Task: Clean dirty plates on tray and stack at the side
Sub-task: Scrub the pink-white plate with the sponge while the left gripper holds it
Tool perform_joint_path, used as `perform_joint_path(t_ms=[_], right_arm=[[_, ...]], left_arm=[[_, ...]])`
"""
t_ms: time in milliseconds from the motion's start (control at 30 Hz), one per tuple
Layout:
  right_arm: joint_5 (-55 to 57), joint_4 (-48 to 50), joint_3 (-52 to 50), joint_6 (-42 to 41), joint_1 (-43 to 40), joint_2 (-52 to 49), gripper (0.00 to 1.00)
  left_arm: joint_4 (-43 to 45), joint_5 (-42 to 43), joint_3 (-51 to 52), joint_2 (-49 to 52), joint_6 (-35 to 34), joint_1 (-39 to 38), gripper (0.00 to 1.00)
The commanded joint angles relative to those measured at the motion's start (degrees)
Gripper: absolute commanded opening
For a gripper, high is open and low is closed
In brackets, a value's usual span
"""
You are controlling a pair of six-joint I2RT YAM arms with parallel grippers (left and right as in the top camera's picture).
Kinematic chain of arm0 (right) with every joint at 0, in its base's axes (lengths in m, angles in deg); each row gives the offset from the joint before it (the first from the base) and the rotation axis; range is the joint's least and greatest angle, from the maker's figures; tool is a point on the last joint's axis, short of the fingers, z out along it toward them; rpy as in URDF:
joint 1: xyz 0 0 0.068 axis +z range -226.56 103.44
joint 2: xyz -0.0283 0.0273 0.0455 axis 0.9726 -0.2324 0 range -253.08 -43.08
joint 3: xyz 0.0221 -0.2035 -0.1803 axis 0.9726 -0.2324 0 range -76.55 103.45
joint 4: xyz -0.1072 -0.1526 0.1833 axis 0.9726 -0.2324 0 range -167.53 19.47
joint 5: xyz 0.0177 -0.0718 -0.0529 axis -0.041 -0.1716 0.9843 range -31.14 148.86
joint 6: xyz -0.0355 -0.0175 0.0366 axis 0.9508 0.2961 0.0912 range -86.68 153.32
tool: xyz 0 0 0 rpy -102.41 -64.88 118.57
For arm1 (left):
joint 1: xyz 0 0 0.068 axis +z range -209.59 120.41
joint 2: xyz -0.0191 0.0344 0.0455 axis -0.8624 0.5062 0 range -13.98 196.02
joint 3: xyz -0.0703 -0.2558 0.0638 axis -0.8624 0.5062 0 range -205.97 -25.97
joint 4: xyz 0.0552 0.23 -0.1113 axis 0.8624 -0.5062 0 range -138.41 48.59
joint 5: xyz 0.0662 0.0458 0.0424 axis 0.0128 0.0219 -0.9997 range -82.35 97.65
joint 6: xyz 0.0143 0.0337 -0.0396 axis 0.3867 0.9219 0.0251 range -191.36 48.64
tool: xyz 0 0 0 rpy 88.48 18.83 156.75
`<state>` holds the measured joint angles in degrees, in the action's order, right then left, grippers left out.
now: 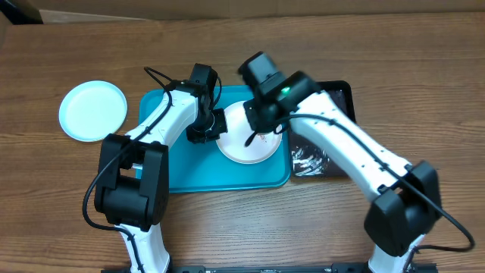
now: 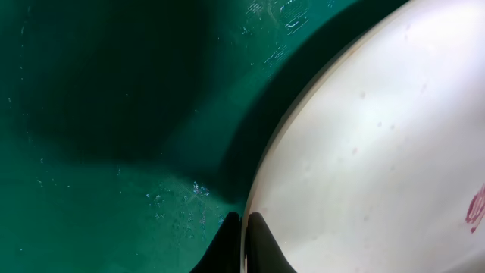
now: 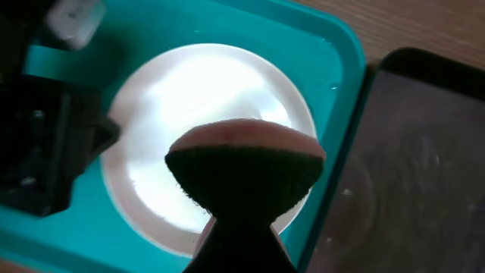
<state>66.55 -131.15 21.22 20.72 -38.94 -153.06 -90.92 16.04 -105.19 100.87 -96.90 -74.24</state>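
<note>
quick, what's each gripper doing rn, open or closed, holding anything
left gripper: closed, pinching the rim of the white plate
right gripper: closed, holding a dark scrubber

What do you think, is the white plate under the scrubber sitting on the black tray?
No. The white plate under the scrubber sits on the turquoise tray; the black tray lies beside it. The overhead view shows this.

Glare on white plate [image 3: 212, 83] (soft focus)
</note>
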Motion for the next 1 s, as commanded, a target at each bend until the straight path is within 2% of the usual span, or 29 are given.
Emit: perform_joint_path(t_ms=[0, 233, 800, 967], right_arm=[[11.85, 0.37, 0.81, -3.74, 1.42, -3.69, 0.04], [13.29, 2.25, 0.81, -4.44, 1.62, -10.03, 0.04], [14.95, 2.23, 0.52, -7.08, 1.51, -17.31, 0.04], [9.66, 2.01, -1.03, -8.41, 1.51, -18.34, 0.04]], left_arm=[[0.04, 0.22, -0.55, -1.07, 0.24, -0.15, 0.04], [0.04, 0.24, -0.55, -1.07, 0.22, -0.15, 0.04], [-0.15, -0.02, -0.55, -1.07, 0.26, -0.15, 0.04], [-0.13, -0.02, -0.55, -1.07, 0.26, -0.13, 0.04]])
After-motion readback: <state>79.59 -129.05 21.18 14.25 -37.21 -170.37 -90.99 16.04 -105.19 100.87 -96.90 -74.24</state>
